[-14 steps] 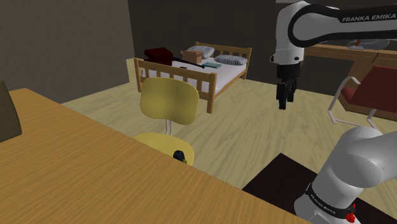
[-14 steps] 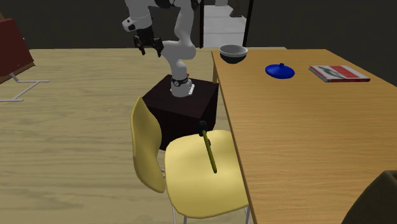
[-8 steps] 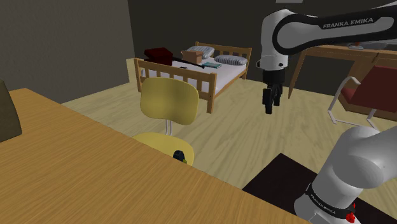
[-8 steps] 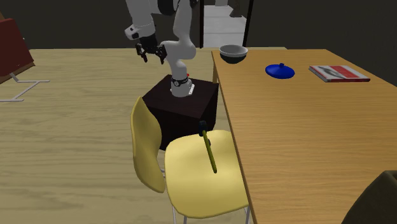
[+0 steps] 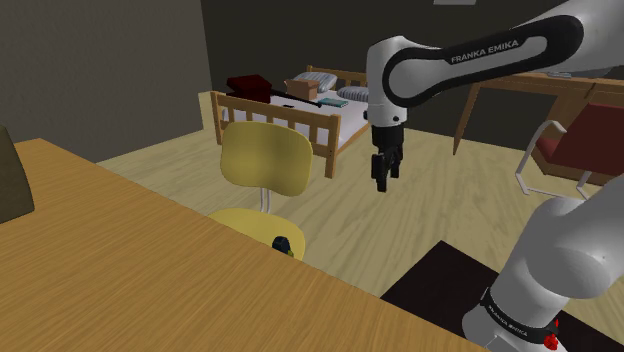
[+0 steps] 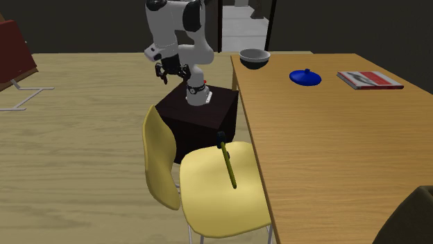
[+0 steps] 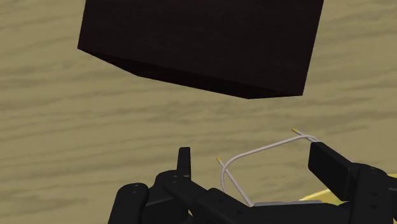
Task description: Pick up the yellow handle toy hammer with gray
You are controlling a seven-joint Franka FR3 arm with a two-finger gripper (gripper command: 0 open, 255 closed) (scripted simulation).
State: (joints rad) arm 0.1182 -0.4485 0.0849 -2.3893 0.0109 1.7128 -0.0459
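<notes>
Toy hammer (image 5: 283, 243) showed in the shoulder view as a dark head with a sliver of yellow, peeping over the far edge of the wooden bench (image 5: 140, 270) at lower centre, on the seat of the yellow chair (image 5: 265, 160). The pincer (image 5: 381, 172) hung in mid-air above the plank floor (image 5: 330, 215), up and to the right of the hammer and well apart from it. In the second exterior view the hammer (image 6: 227, 164) lay flat on the chair seat at lower centre. Its long axis ran from the dark head at the upper end, nearest the black stand (image 6: 198, 118), down the frame to the end of the yellowish handle. The pincer (image 6: 168, 71) hovered at upper left, so the hammer lay down and to the right of it, beyond the stand. In the wrist view the pincer's two black fingers (image 7: 184, 162) stood spread, holding nothing, with floor, a thin pale wire frame (image 7: 267, 147) and the stand beyond them. Reaching the hammer would probably call for a long travel down toward the seat, closing across the handle.
</notes>
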